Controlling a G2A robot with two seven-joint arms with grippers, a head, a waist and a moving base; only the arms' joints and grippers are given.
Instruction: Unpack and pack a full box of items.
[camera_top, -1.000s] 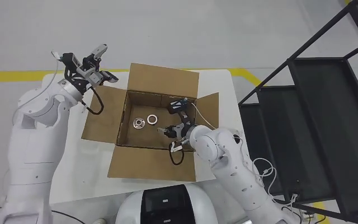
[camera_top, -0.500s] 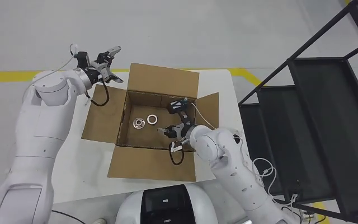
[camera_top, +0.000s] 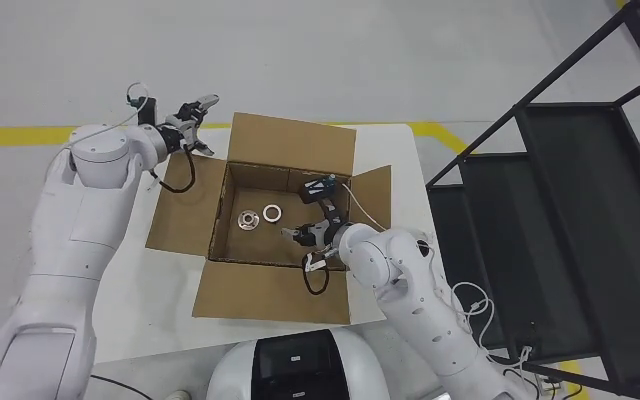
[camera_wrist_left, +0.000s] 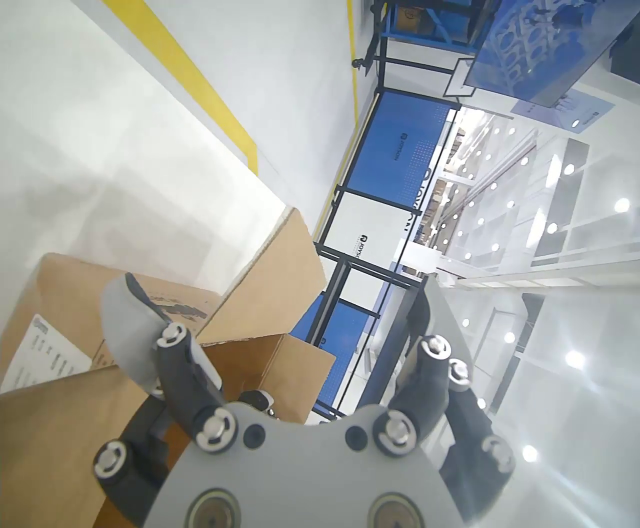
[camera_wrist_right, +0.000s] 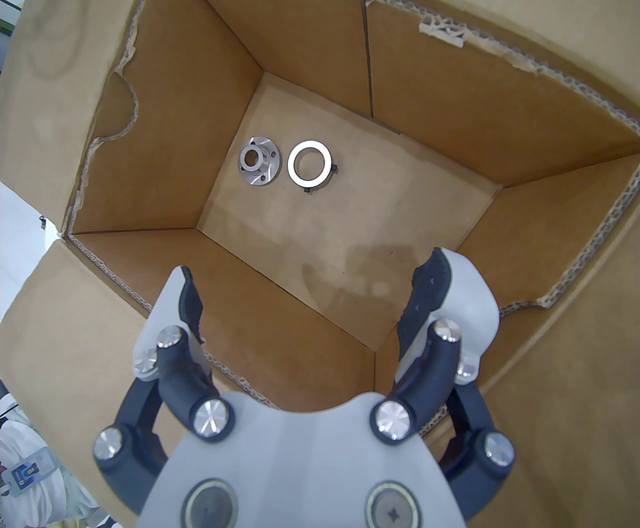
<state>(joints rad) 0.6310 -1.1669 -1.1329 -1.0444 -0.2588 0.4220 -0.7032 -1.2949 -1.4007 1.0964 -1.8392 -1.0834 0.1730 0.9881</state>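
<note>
An open cardboard box (camera_top: 290, 145) stands on the white table, flaps spread. On its floor lie a metal flanged hub (camera_top: 246, 219) (camera_wrist_right: 259, 160) and a flat metal ring (camera_top: 272, 211) (camera_wrist_right: 310, 163), side by side. My right gripper (camera_top: 297, 250) (camera_wrist_right: 315, 295) hangs open inside the box near its right wall, apart from both parts, nothing between its fingers. My left gripper (camera_top: 203, 124) (camera_wrist_left: 280, 310) is open and empty in the air beyond the box's far left corner, pointing toward the back flap (camera_wrist_left: 155, 320).
The white table (camera_top: 150, 300) has bare surface left of and in front of the box. A dark metal stair frame (camera_top: 540, 180) stands to the right of the table. A yellow floor line (camera_top: 40, 135) runs behind.
My left arm has swung its gripper to the right, toward the box's far left corner, still open. The right arm and the two metal parts have not moved.
</note>
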